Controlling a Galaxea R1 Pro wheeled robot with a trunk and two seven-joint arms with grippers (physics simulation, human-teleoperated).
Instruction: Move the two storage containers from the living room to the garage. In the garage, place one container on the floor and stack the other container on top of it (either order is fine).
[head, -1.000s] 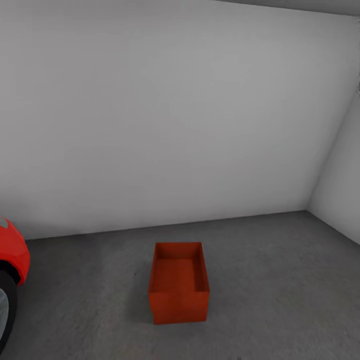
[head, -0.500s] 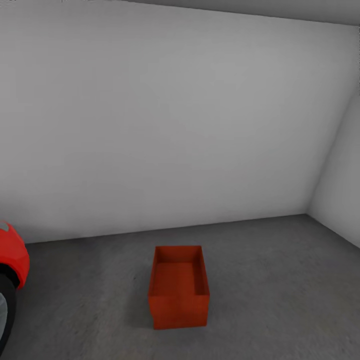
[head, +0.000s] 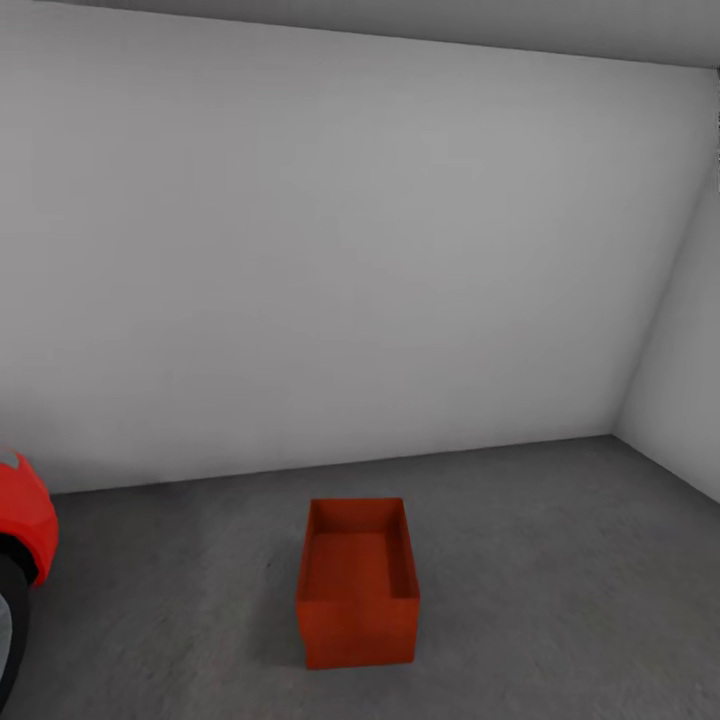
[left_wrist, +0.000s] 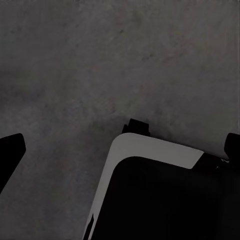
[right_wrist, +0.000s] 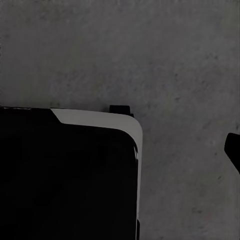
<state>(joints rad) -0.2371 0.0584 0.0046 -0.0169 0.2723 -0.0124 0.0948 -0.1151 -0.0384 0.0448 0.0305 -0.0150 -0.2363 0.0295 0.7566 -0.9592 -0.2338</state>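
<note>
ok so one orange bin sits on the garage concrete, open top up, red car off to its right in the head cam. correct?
Not quite. In the head view the red car is at the left edge, to the left of the orange bin, not its right. The bin does sit open top up on the concrete floor.

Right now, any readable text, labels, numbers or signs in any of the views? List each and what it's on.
None readable.
Storage container: plain orange-red walls, no label.
Red car: just a slice of bodywork and tyre at the head view's edge, no plate or badge.
White-grey wall and concrete floor: bare, no signs.
Wrist views: floor and the robot's dark base, unmarked.
</note>
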